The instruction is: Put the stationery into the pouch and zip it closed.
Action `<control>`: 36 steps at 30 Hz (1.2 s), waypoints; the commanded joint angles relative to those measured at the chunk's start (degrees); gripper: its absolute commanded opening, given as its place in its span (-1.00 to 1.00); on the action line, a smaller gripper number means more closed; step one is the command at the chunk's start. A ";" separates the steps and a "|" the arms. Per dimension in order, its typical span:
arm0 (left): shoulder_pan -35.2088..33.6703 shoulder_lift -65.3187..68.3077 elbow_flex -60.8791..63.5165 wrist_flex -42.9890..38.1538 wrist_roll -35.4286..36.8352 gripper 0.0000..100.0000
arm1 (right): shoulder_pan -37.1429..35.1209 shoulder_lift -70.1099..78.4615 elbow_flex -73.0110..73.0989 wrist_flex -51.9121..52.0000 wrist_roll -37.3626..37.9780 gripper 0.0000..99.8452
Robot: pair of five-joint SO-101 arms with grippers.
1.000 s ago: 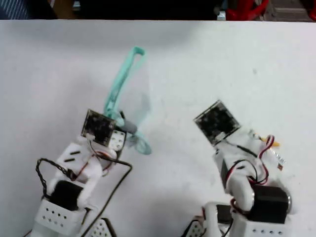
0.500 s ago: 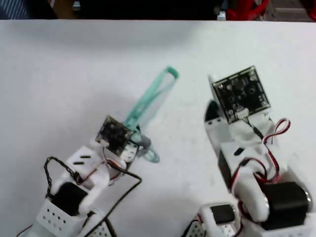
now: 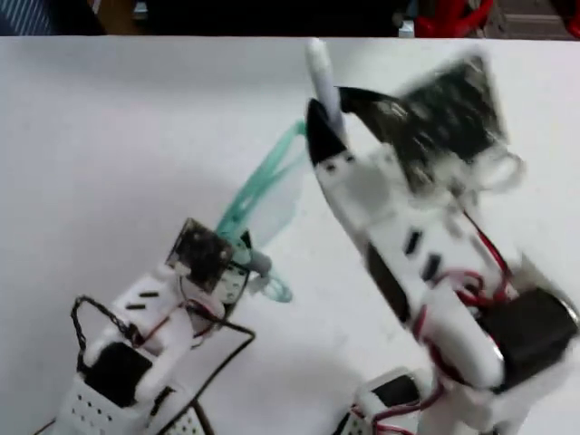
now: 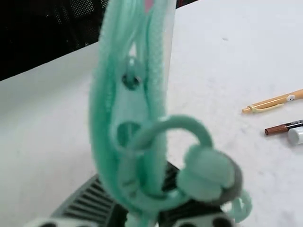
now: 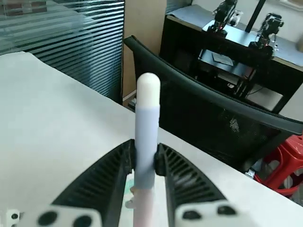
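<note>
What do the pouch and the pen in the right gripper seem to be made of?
The pouch: likely thin clear plastic, since the table shows through it, with a mint, woven-looking fabric edge and cord. The pen: probably smooth matte plastic, pale with a white rounded cap.

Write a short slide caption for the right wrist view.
Right gripper shut on a pale pen, over the white table.

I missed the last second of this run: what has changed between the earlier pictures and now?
The right arm rose from the near right of the table and reached out toward the pouch; the right gripper is now shut on a pale pen. The left gripper swung the pouch's far end to the right. It stayed shut on the pouch.
</note>
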 commanded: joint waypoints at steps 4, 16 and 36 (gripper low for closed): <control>-0.13 -14.11 5.01 0.26 -1.23 -0.95 | -4.26 1.01 -1.32 -2.15 -0.53 -0.96; -0.22 -13.49 5.63 -0.18 -2.02 -0.95 | -6.37 0.84 16.26 -25.01 1.05 -0.96; -0.22 -13.49 5.36 -0.18 -2.02 -0.95 | -2.51 -13.67 47.91 -40.04 -0.88 -0.96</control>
